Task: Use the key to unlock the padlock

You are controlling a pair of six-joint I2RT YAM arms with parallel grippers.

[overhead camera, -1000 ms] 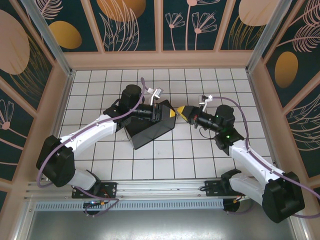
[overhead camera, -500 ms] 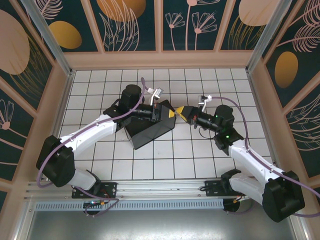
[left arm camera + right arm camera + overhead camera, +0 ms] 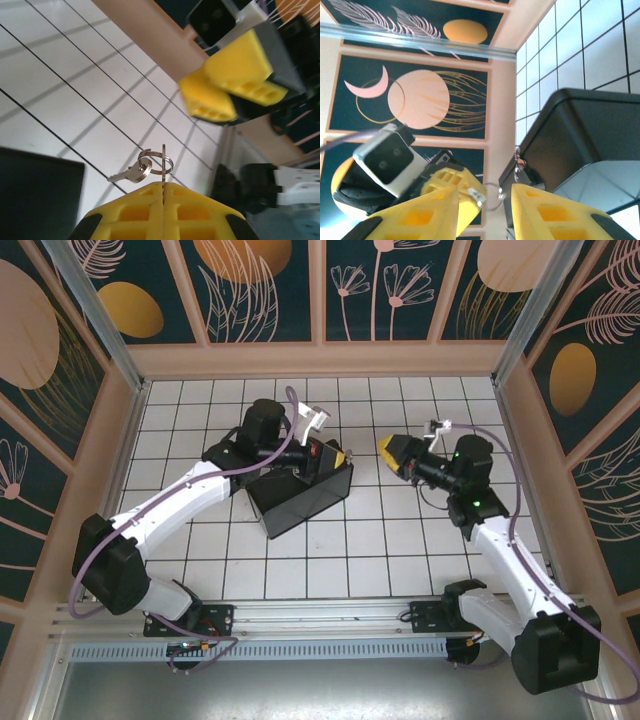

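My left gripper [image 3: 339, 454] hovers over the far corner of a black box [image 3: 300, 495], shut on the key [image 3: 163, 164]. The key stands edge-on between the yellow pads [image 3: 163, 186]. A split ring [image 3: 156, 161] with a second small silvery key [image 3: 127, 174] dangles from it. My right gripper [image 3: 391, 450] is open about a tile to the right, facing the left one, with nothing between its fingers [image 3: 485, 200]. It looks at the ring [image 3: 492, 196] hanging from the left pads [image 3: 447, 182]. A small shiny metal piece [image 3: 519, 165] sits at the box's edge. I cannot tell whether it is the padlock.
The box stands open-topped and slanted mid-table with dark glossy walls [image 3: 580, 130]. White tiled floor [image 3: 330, 560] lies around it, bounded by wooden walls [image 3: 320, 360] at the back and both sides. The right gripper's yellow fingers [image 3: 225, 85] are close ahead of the left wrist.
The two grippers were tip to tip. The left one has shut on the key, and the right one has opened, let go and drawn back to the right.
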